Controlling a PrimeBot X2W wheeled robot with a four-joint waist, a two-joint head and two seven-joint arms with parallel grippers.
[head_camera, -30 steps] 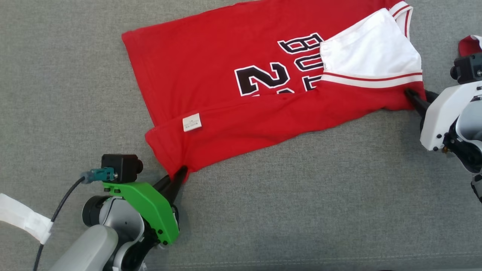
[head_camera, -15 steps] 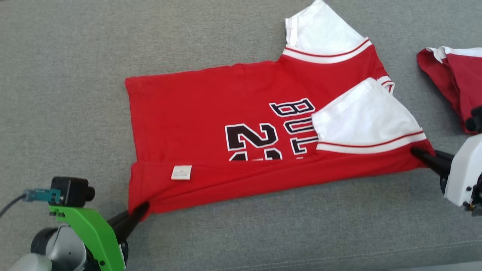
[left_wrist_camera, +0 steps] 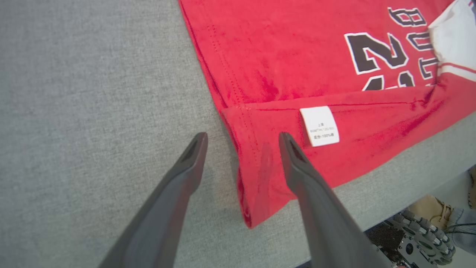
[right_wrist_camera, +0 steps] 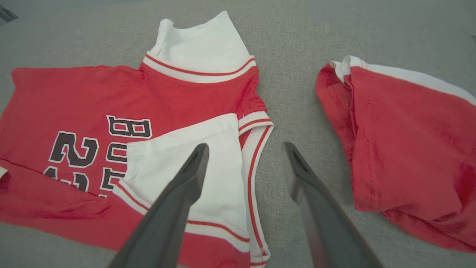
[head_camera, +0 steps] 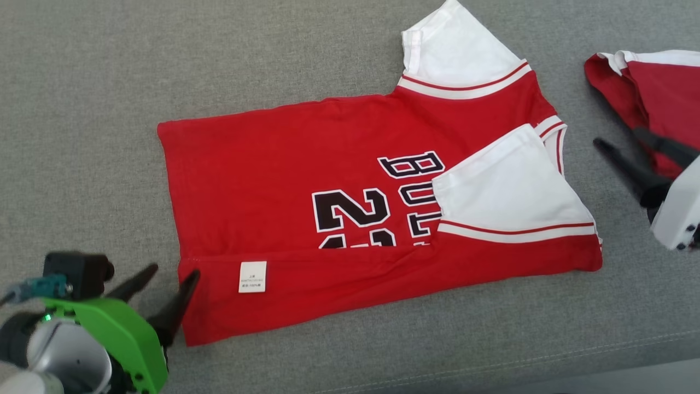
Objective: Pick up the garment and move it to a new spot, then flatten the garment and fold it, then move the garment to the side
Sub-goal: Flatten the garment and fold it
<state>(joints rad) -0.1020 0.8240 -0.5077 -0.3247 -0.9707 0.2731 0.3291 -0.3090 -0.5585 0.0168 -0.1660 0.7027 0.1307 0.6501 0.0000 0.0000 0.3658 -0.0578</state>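
1. Jersey [head_camera: 262,180]: red with white sleeves. It lies flat near the middle of the grey cloth surface [head_camera: 82,109], hem to the left and shoulders to the right. Its near long edge is folded up onto the front as a band, which hides the lower part of the black number and lettering [head_camera: 355,210].

2. Label [head_camera: 252,276]: small and white, on the folded band toward its left end.

3. Near sleeve [head_camera: 503,191]: white with a red stripe, folded in over the chest and covering part of the lettering.

4. Far sleeve [head_camera: 454,54]: white, spread out on the far side.

5. Second red garment [head_camera: 656,93]: white trim, bunched at the far right, apart from the jersey with bare surface between them.

6. My left fingers [head_camera: 176,306]: spread wide and holding nothing, at the jersey's near left corner. One tip is over the folded band just left of the label; the other is over bare surface left of the hem. I cannot tell whether either touches the cloth.

7. My right fingers [head_camera: 623,164]: spread wide and holding nothing, to the right of the jersey's shoulder end. They are over the gap between the two garments, with one finger crossing the second garment's edge in the head view.
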